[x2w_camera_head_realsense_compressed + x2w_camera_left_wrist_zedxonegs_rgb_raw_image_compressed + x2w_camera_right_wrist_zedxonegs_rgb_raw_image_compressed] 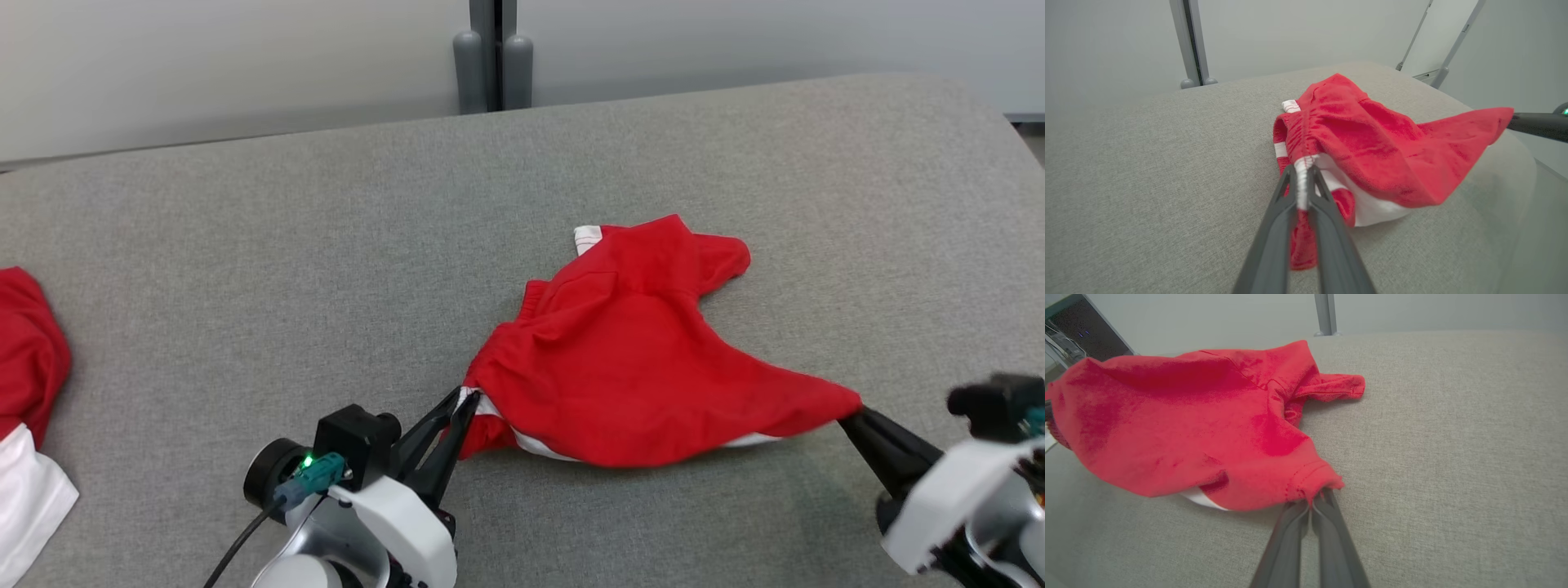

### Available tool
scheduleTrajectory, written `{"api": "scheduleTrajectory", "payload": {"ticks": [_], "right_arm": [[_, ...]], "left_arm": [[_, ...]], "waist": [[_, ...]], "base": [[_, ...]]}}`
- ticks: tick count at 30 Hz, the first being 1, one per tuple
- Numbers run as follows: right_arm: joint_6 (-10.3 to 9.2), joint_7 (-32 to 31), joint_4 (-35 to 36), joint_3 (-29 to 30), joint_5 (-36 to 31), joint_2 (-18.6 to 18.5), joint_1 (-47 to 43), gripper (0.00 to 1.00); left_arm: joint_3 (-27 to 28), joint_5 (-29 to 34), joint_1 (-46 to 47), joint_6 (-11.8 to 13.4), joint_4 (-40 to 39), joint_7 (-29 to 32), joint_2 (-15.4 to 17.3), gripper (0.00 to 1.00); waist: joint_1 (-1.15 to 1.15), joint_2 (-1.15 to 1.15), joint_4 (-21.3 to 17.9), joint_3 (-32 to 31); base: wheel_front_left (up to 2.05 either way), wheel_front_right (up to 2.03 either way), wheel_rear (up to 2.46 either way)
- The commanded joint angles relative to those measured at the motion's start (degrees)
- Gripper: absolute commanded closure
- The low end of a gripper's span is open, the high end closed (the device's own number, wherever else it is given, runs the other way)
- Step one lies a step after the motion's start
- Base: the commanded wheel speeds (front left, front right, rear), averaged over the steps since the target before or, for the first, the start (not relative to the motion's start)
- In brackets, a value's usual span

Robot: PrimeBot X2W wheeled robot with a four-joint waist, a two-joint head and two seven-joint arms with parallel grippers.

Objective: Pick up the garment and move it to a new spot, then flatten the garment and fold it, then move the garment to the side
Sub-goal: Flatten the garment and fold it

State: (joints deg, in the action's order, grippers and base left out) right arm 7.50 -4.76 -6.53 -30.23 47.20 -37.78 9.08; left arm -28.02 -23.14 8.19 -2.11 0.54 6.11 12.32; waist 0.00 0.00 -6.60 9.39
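The jaws of the left gripper (1301,171) are narrow, pinching a white-banded hem at the 8 o'clock corner of the garment (637,351). Those of the right gripper (1318,496) are clamped on a red hem corner at 4 o'clock. The red cloth is stretched between them with its near edge raised, while its far part rests on the grey pad (245,245) toward 12 o'clock. Another red-and-white cloth (28,359) lies well apart at the pad's 9 o'clock edge.

A red garment (645,359) with white trim is lying rumpled on the grey fabric-covered table (245,245), its two near corners being held raised and spread wide, a short flap trailing at the far end.
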Motion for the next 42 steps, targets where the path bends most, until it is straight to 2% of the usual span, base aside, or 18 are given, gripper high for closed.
{"api": "scheduleTrajectory", "payload": {"ticks": [1,6,10,11,15,18,22,25,28,30,34,41,42], "right_arm": [[-0.02,-1.09,-0.69,-0.78,0.41,0.76,2.45,1.0],[-0.02,-3.27,-11.3,-5.04,4.33,6.94,13.09,1.0],[-0.02,0.27,-20.44,-7.33,6.14,11.19,21.29,0.99],[-0.02,2.58,-22.63,-7.25,5.51,11.52,23.17,0.0],[-0.01,10.71,-28.64,-9.4,4.37,13.31,26.83,0.0],[-0.02,15.35,-31.06,-10.93,4.67,12.37,26.24,0.0],[-0.02,19.05,-28.58,-13.27,5.42,10.6,22.48,0.0],[-0.02,20.02,-22.46,-13.93,5.56,8.59,18.27,0.0],[-0.03,20.0,-16.33,-12.31,1.2,6.72,15.43,0.0],[-0.03,20.0,-14.65,-11.39,-2.22,6.84,14.24,0.0],[-0.02,20.02,-14.6,-11.38,-5.37,7.51,14.61,0.0],[-0.02,19.89,-20.09,-16.6,-4.1,7.85,18.1,0.0],[-0.02,19.91,-20.25,-16.33,-3.94,8.07,18.51,0.17]], "left_arm": [[0.34,-0.41,0.94,0.13,0.27,0.1,-0.11,1.0],[1.54,-2.17,5.77,-0.18,6.05,-1.75,-3.01,1.0],[3.06,-2.85,11.01,0.17,12.99,-5.7,-5.46,1.0],[3.34,-2.8,12.24,0.28,14.58,-6.72,-5.9,1.0],[4.55,-2.6,15.75,1.06,20.59,-11.05,-6.79,1.0],[4.95,-3.19,17.33,0.82,24.3,-13.16,-7.25,1.0],[4.6,-3.66,17.85,0.12,28.29,-15.35,-7.75,1.0],[4.51,-4.22,18.4,-0.24,30.35,-16.72,-7.99,1.0],[4.3,-4.36,18.52,-0.43,31.63,-17.76,-8.28,1.0],[4.06,-4.35,18.64,-0.61,32.33,-18.23,-8.32,1.0],[3.49,-4.22,19.13,-0.81,33.07,-18.73,-8.35,1.0],[1.92,-4.56,20.01,-1.23,34.73,-19.39,-8.75,1.0],[1.74,-4.61,20.13,-1.16,34.88,-19.55,-8.81,1.0]], "waist": [[0.0,0.0,0.04,0.7],[0.0,0.0,1.17,3.65],[0.0,0.0,2.15,5.96],[0.0,0.0,2.33,6.49],[0.0,0.0,2.55,8.09],[0.0,0.0,2.56,8.55],[0.0,0.0,2.8,8.43],[0.0,0.0,3.14,8.18],[0.0,0.0,3.31,8.08],[0.0,0.0,3.48,8.01],[0.0,0.0,4.1,7.94],[0.0,0.0,6.17,7.81],[0.0,0.0,6.32,7.76]], "base": [[0.0,0.0,0.0],[0.0,0.0,0.0],[0.0,0.0,0.0],[0.0,0.0,0.0],[0.0,0.0,0.0],[0.0,0.0,0.0],[0.0,0.0,0.0],[0.0,0.0,0.0],[0.0,0.0,0.0],[0.0,0.0,0.0],[0.0,0.0,0.0],[0.0,0.0,0.0],[0.0,0.0,0.0]]}}
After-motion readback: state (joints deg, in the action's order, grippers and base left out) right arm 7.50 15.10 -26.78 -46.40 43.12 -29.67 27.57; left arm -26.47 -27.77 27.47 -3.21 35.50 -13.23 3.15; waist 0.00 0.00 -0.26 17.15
